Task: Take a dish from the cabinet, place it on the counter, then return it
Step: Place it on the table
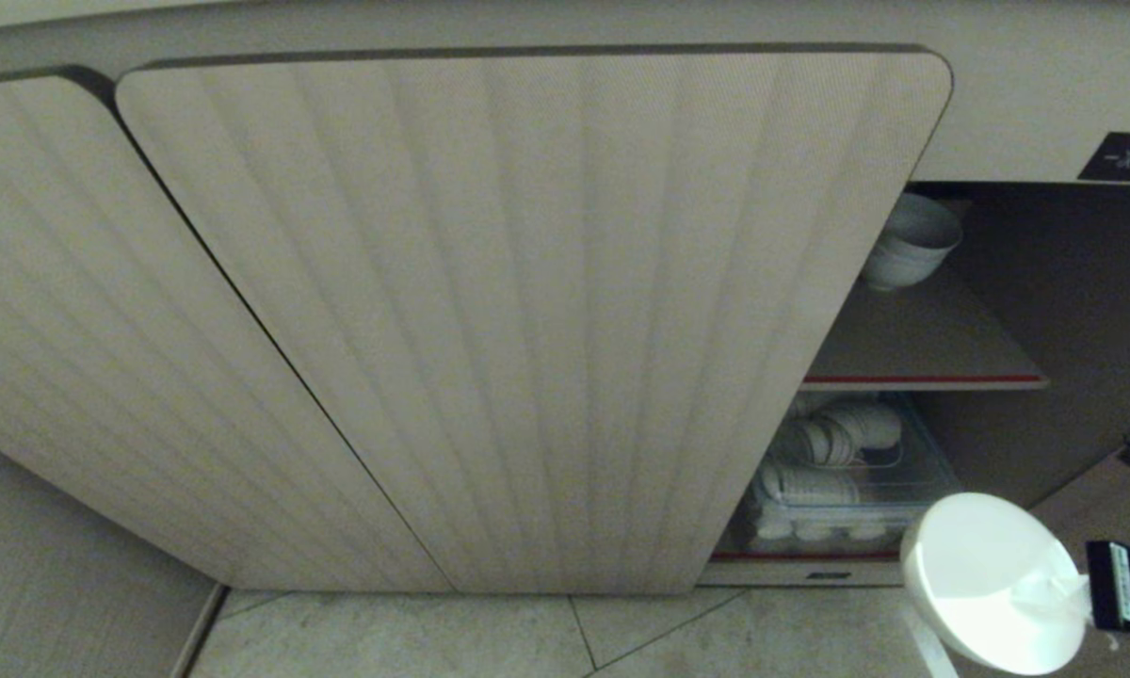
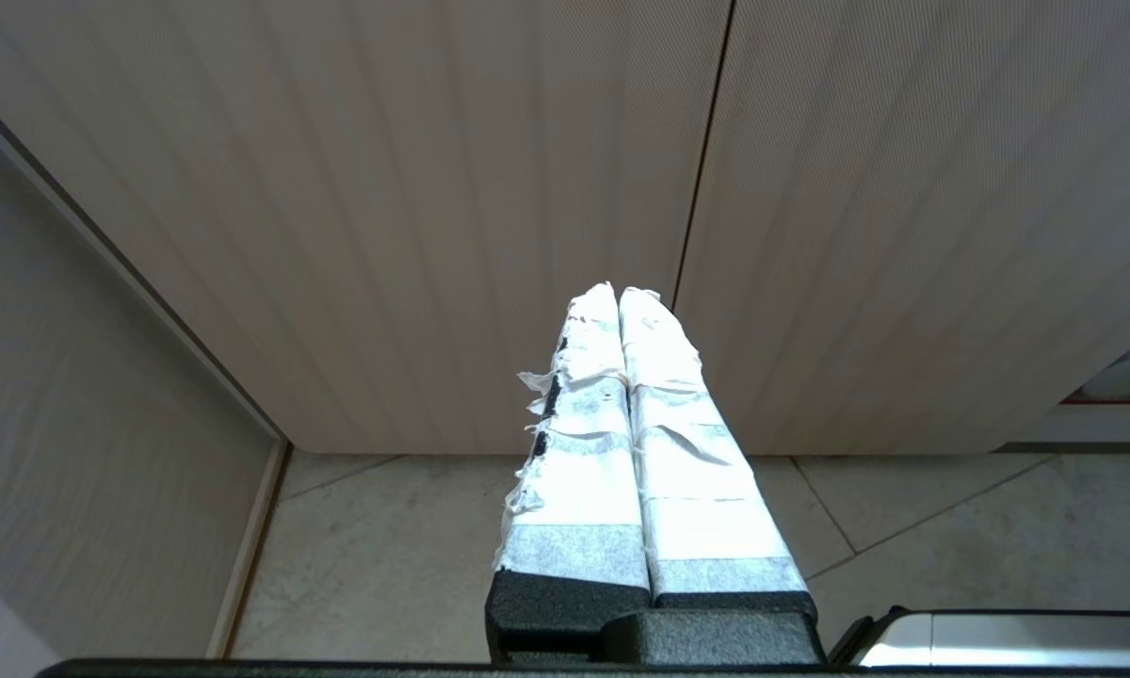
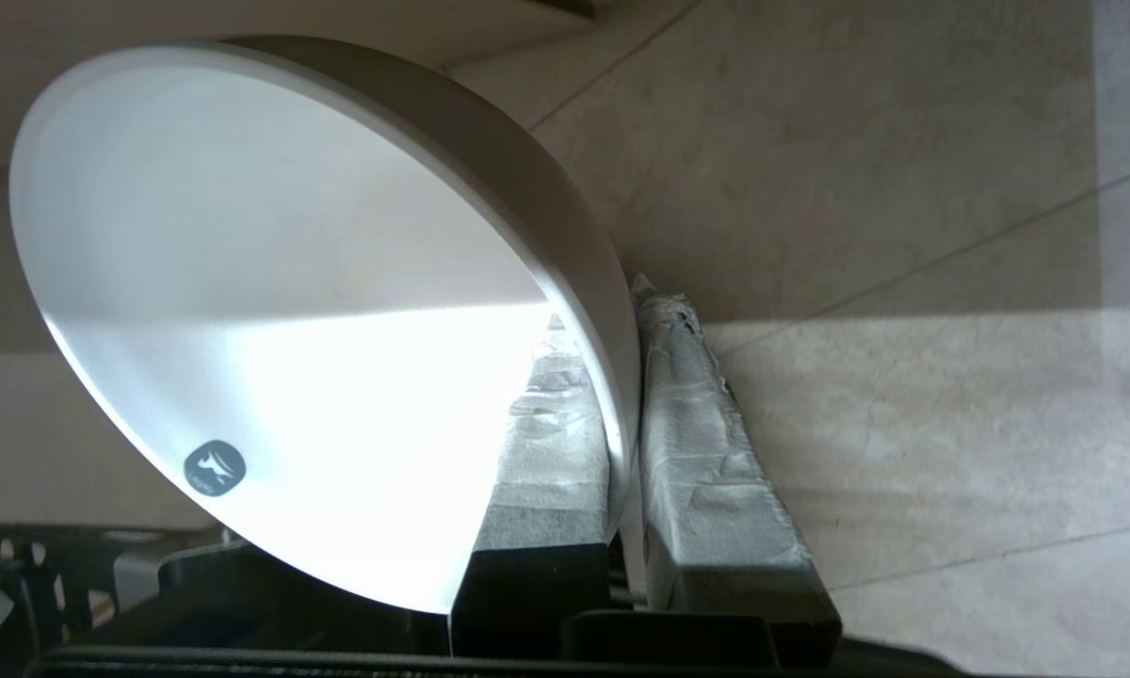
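Right gripper (image 3: 621,395) clamped on bowl (image 3: 273,311) rim, one finger inside, one outside. I judge bowl glazed, slick, brittle; rim pinch shallow. Bowl outside cabinet (image 1: 527,311), above floor. Left gripper (image 2: 621,301) closed, empty.

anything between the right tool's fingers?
Yes: the dish rim sits between the right tool fingers, one inside the bowl, one outside, nothing else. Right wrist view shows it.
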Available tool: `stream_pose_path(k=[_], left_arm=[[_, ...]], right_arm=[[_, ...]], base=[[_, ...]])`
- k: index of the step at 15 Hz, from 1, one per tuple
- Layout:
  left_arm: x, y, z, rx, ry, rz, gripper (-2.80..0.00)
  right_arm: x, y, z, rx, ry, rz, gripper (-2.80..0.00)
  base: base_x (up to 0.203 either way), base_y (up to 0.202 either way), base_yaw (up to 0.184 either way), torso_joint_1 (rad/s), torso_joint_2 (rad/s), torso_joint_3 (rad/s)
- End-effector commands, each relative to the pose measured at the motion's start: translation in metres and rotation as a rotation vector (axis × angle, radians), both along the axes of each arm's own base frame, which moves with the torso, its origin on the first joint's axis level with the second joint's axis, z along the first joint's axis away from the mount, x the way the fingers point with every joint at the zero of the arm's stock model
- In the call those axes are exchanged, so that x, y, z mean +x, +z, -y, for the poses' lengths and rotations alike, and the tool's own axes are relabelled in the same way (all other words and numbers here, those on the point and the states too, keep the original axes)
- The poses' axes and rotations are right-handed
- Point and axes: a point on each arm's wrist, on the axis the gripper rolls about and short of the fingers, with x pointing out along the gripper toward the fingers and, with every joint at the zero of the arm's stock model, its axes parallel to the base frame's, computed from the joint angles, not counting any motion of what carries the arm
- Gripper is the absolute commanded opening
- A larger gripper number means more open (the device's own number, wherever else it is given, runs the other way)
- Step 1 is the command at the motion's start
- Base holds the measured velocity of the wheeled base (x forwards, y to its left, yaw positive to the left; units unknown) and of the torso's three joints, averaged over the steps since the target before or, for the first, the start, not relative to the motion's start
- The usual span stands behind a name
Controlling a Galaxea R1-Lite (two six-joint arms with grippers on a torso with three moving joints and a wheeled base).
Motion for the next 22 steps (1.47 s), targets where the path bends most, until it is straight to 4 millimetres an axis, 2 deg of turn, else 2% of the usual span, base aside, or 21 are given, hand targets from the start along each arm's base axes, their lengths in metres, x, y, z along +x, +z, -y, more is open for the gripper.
stream_pose_path(k=[1, 5, 11, 18, 22], left_arm=[[0.000, 0.000, 0.000, 0.000, 0.000, 0.001, -2.80], [0.000, 0.000, 0.000, 0.000, 0.000, 0.001, -2.80], [0.000, 0.000, 0.000, 0.000, 0.000, 0.001, -2.80], [0.000, 0.000, 0.000, 0.000, 0.000, 0.001, -2.80], [0.000, 0.000, 0.000, 0.000, 0.000, 0.001, -2.80]], right_arm=[[-0.009, 0.005, -0.001, 0.001, 0.003, 0.020, -2.80], [-0.019, 0.011, -0.002, -0.001, 0.004, 0.015, -2.80], [-0.050, 0.012, -0.005, -0.054, 0.075, -0.002, -2.80], [-0.078, -0.011, -0.007, -0.044, 0.076, -0.047, -2.80], [-0.076, -0.015, -0.007, -0.013, 0.034, -0.115, -2.80]], base=[[0.000, 0.000, 0.000, 0.000, 0.00, 0.000], [0.000, 0.000, 0.000, 0.000, 0.00, 0.000], [0.000, 0.000, 0.000, 0.000, 0.00, 0.000], [0.000, 0.000, 0.000, 0.000, 0.00, 0.000], [0.000, 0.000, 0.000, 0.000, 0.00, 0.000]])
